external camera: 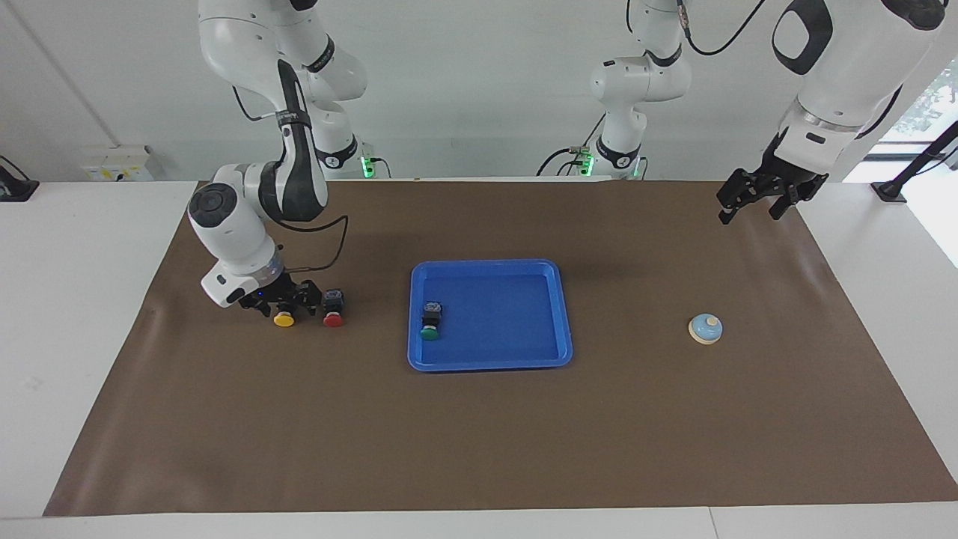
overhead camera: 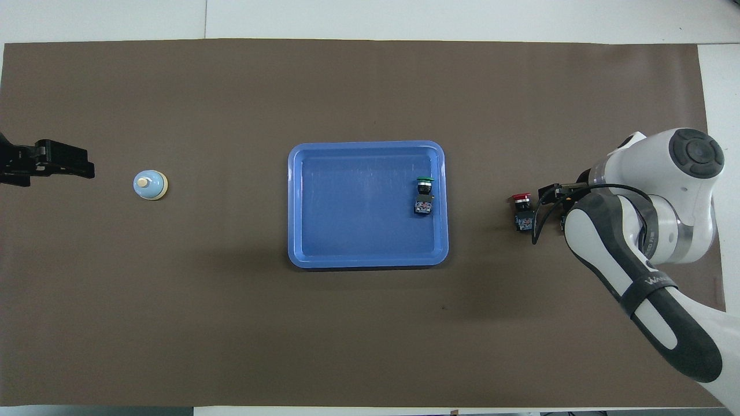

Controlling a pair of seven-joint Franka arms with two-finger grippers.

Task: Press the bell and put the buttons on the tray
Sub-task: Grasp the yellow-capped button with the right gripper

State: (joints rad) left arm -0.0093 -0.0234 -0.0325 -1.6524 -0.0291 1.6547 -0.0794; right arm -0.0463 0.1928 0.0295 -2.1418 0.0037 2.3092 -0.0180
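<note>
The blue tray (external camera: 501, 318) (overhead camera: 358, 208) lies mid-table. The green button (external camera: 430, 323) (overhead camera: 425, 193) lies on its side in it, by the rim toward the right arm's end. The yellow button (external camera: 284, 319) and the red button (external camera: 333, 311) (overhead camera: 522, 211) lie side by side on the mat toward the right arm's end. My right gripper (external camera: 283, 302) is down at the yellow button, whose cap shows just under it; in the overhead view the arm hides that button. The bell (external camera: 705, 329) (overhead camera: 150, 185) stands toward the left arm's end. My left gripper (external camera: 754, 203) (overhead camera: 49, 164) is open and raised, apart from the bell.
A brown mat (external camera: 479, 442) (overhead camera: 370, 335) covers the table, with bare white table around its edges. The right arm's forearm (overhead camera: 636, 271) reaches in low over the mat at its own end.
</note>
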